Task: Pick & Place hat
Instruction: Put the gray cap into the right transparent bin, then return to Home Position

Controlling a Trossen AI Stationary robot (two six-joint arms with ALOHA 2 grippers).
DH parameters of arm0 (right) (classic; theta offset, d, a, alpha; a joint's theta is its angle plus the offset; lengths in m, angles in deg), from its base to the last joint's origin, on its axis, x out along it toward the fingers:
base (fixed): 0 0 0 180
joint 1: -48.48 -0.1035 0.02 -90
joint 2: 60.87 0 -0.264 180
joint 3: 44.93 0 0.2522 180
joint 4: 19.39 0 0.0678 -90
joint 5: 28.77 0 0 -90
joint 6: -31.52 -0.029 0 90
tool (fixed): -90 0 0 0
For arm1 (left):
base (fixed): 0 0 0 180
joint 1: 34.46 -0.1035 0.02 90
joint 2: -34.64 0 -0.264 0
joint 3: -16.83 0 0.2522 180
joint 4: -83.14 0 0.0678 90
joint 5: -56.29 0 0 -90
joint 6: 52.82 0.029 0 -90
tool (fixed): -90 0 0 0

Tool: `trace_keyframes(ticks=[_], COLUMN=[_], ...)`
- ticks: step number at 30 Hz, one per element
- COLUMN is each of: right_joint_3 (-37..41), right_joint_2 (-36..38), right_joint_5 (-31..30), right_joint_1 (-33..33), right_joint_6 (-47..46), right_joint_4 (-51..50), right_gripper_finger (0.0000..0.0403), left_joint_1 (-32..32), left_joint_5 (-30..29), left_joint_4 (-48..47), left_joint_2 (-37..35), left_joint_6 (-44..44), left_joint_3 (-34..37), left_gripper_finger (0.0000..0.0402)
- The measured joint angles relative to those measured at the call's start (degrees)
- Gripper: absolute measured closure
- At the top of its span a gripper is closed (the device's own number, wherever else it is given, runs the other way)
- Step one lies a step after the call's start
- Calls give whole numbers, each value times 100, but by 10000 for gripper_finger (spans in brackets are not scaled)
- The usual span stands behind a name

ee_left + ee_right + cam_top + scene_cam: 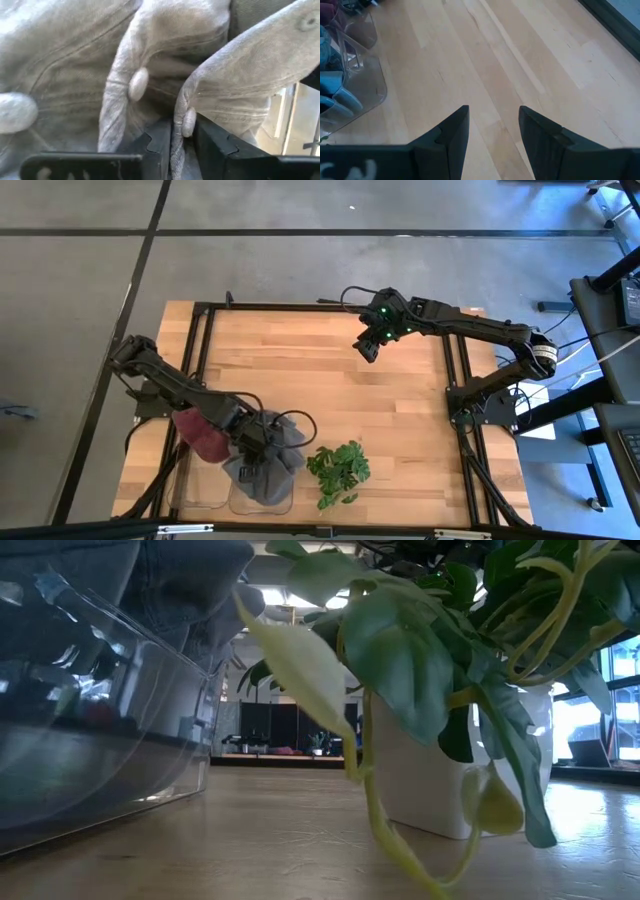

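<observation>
Several grey denim hats sit stacked in a clear plastic bin (pixel 262 498) near the table's near edge. In the low view the grey hats bulge above the bin's wall (pixel 130 710). My left gripper (pixel 252 448) is down at one grey hat and shut on its cloth. A maroon hat (pixel 200 436) lies beside the left arm, at the bin's left side. My right gripper (pixel 366 348) hovers open over bare wood at the far right of the table, touching nothing; its wrist view shows the open fingers (pixel 492 135) above the boards. My left gripper pinches a raised fold of that grey hat's cloth (pixel 181 107) between its two fingers (pixel 161 145), by a seam with a small round button (pixel 189 121). The fold holds more than one layer. Other grey hats of the stack lie in front of the fingers.
A leafy plant (pixel 338 470) in a white pot (pixel 420 790) stands right of the bin, close to the hats. Black frame rails (pixel 205 340) run along the table's left and right sides. Bare wood lies across the middle and far part of the table (pixel 330 390).
</observation>
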State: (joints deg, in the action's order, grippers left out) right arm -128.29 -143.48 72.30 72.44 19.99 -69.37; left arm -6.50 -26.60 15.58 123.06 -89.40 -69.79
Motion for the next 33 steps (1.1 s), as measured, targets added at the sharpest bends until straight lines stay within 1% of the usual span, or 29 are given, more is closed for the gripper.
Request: trace_keyframes(ticks=[7,10,15,20,23,25,27,30,31,33], right_joint_3=[-4,-7,-7,-7,-7,-7,-7,-7,-4,68], right_joint_2=[2,2,2,2,2,2,2,8,21,46], right_joint_5=[7,7,3,2,2,3,9,80,72,-82], right_joint_1=[0,0,0,0,2,2,2,-100,-153,-317], right_joint_6=[0,2,2,0,-18,-199,-170,-23,-18,43], right_joint_4=[-10,-11,-12,-13,-13,-10,3,152,199,515], right_gripper_finger=[231,231,231,231,231,231,231,231,231,231], left_joint_1=[-50,-68,-79,-166,-248,-351,-465,-598,-622,-647], left_joint_5=[-56,-220,-343,-454,-899,-1233,-1600,-2530,-2748,-3068], left_joint_4=[-250,-353,-330,-345,-339,-336,-314,-396,-417,-377], left_joint_2=[-191,-333,-613,-848,-1216,-1525,-1855,-2347,-2488,-2717], left_joint_6=[-74,-103,-99,240,398,711,1293,2201,2282,2059], left_joint_3=[0,0,0,0,0,0,0,-4,-4,-4], left_gripper_finger=[279,260,249,249,249,248,249,248,248,247])
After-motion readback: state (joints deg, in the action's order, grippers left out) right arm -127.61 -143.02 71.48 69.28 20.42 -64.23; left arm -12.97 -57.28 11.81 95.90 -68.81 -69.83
